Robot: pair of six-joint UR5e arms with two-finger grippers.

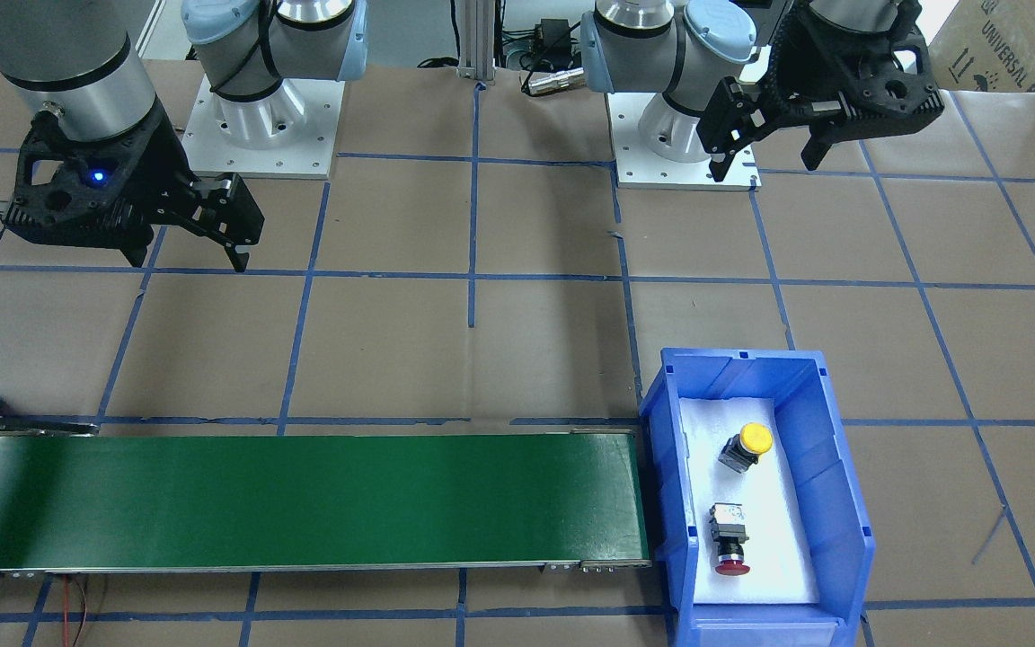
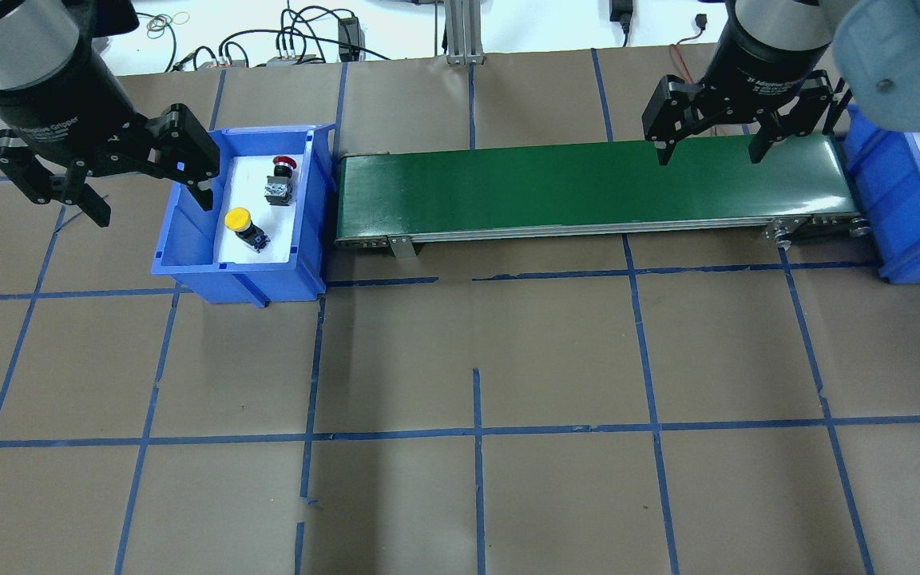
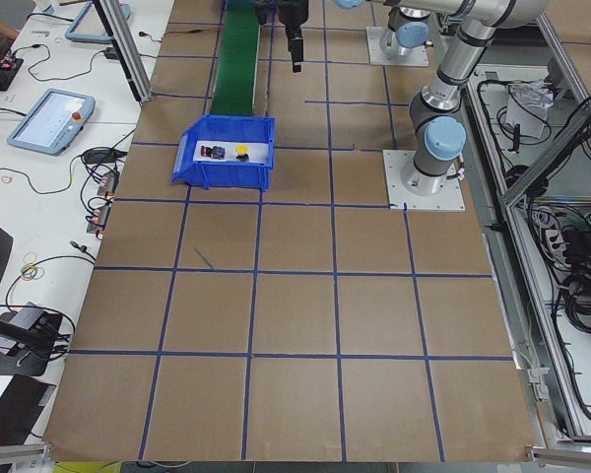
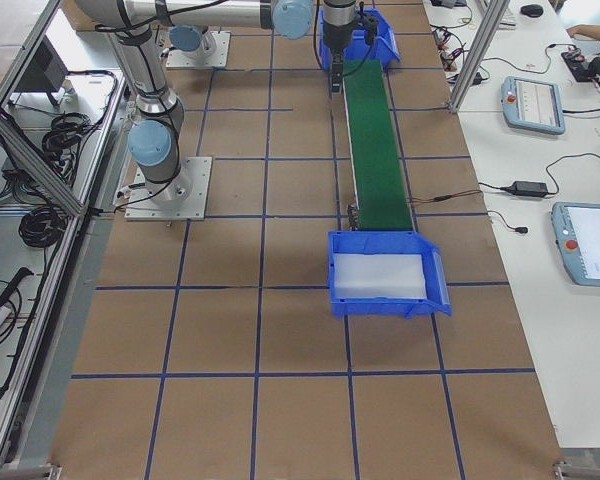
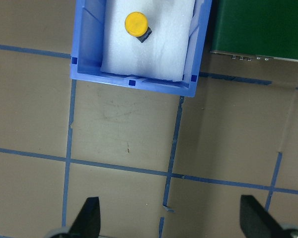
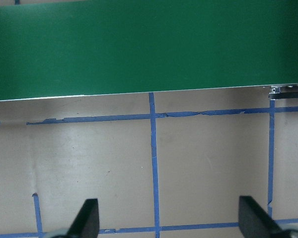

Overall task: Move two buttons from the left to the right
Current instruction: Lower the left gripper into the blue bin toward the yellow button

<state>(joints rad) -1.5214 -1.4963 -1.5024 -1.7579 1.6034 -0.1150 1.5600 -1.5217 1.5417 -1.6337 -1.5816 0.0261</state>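
Two buttons: both lie on white padding (image 2: 230, 246) inside a blue bin (image 2: 188, 249) at the left end of the belt. Neither has been picked up yet.
Yellow button (image 2: 237, 219): sits just ahead of the left gripper (image 2: 152, 206), on its belt side. Its cap faces mostly upward, which leaves the body open to a grip from above.
Red button (image 2: 280, 180): lies on its side, farther from the left gripper than the yellow one and apart from it.
Left gripper: fingers are spread wide and hold nothing. It is raised over the table beside the bin, likely poised to come down on a button.
Right gripper (image 2: 709, 156): fingers are spread wide and hold nothing. It hangs beside the belt's other end, seemingly placed to receive.
Green belt (image 2: 588, 188): runs from beside the left gripper to beside the right gripper, and probably carries the buttons across.
Second bin (image 4: 338, 278): sits just past the right gripper, white-lined, the likely destination.
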